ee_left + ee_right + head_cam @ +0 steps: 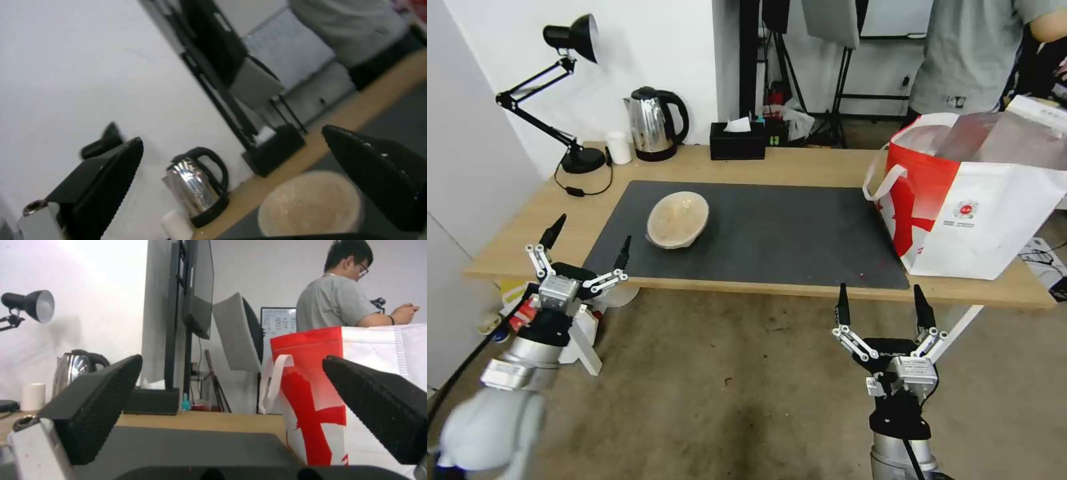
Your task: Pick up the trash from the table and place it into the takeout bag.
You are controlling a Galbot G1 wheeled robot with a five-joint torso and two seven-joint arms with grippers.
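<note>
A shallow beige bowl [678, 219] rests on the dark grey mat [774, 233] of the light-wood table [800, 167], left of centre; it also appears as the beige bowl [310, 204] in the left wrist view. The white-and-red takeout bag [980, 200] stands open at the table's right end, its red and white side [320, 406] close to the right wrist camera. My left gripper [589, 247] hovers open at the table's front left edge, short of the bowl. My right gripper [882, 305] is open in front of the front edge, near the bag.
A black desk lamp [564, 93], a small white cup [619, 147], a steel kettle [652, 123] and a black tissue box [738, 140] line the table's back edge. A person in a grey shirt [974, 53] stands behind the bag. Bare floor lies in front.
</note>
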